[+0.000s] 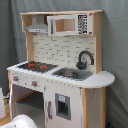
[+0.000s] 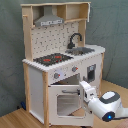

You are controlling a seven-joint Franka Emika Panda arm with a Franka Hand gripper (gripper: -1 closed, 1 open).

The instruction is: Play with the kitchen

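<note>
Grey-green curtain hangs as backdrop behind my workspace, folds visible in both exterior views. Wooden floor, light brown, shows in the second exterior view; a strip of it appears at the first exterior view's lower left.

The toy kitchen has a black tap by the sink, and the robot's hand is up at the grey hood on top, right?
Not quite. The tap is black and stands by the sink, but the gripper is down low at the oven door, not at the hood. The second exterior view shows this.
</note>
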